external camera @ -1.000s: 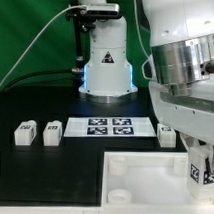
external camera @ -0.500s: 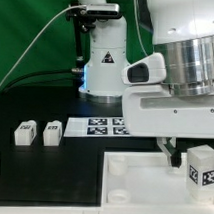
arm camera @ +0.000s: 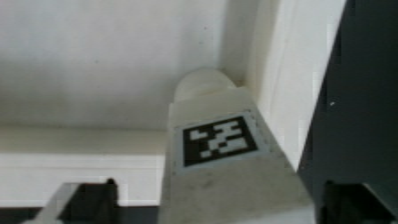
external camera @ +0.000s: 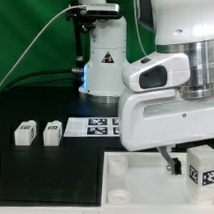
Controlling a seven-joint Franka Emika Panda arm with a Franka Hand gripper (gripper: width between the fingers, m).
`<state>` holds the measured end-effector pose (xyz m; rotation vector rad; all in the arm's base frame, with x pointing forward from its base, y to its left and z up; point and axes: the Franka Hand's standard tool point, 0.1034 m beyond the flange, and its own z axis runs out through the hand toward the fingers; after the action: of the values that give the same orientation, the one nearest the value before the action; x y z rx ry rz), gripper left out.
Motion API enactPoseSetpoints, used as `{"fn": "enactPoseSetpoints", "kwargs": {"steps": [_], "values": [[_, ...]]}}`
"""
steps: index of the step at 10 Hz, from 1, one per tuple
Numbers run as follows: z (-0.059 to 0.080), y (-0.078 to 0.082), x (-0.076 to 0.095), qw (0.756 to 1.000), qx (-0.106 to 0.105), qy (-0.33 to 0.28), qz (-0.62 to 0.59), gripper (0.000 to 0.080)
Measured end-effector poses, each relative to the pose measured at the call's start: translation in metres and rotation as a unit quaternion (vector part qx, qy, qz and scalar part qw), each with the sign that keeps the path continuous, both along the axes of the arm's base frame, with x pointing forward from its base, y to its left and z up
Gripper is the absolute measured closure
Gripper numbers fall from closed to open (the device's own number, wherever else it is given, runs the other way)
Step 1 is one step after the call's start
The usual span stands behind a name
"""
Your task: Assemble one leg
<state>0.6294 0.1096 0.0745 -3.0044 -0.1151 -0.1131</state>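
Small white block-shaped plastic leg [external camera: 202,166] with black-and-white tag stands upright, released from the gripper [external camera: 191,156], fingers opened wide. It rests on the large white square panel [external camera: 142,191], lying on the black desk [external camera: 53,168], by the exterior view's right edge.

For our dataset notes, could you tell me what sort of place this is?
Probably a robotics lab bench: a Franka arm mounted on a black table, the marker board, and tagged white legs laid out for assembly.

white arm shell [external camera: 160,112], grey metal wrist ring [external camera: 201,68], dark fingers [external camera: 172,160]
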Motion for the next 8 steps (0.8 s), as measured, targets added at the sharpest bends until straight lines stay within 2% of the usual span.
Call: {"fn": "enactPoseSetpoints", "kwargs": {"steps": [1, 2, 3, 5, 6, 8], "values": [[-0.0001, -0.0002, 0.0000, 1.000, 0.000, 0.000, 0.002, 0.0377], [0.0000, 0.0009, -0.0001, 0.999, 0.006, 0.007, -0.050, 0.0377], [-0.0001, 0.0004, -0.0001, 0.994, 0.010, 0.015, -0.106, 0.0509], [-0.0003, -0.0001, -0.0002, 0.983, 0.015, 0.026, -0.184, 0.0509], [-0.0006, -0.0007, -0.0006, 0.955, 0.018, 0.040, -0.294, 0.0509], [-0.0012, 0.0001, -0.0023, 0.864, 0.025, 0.065, -0.499, 0.0509]]}}
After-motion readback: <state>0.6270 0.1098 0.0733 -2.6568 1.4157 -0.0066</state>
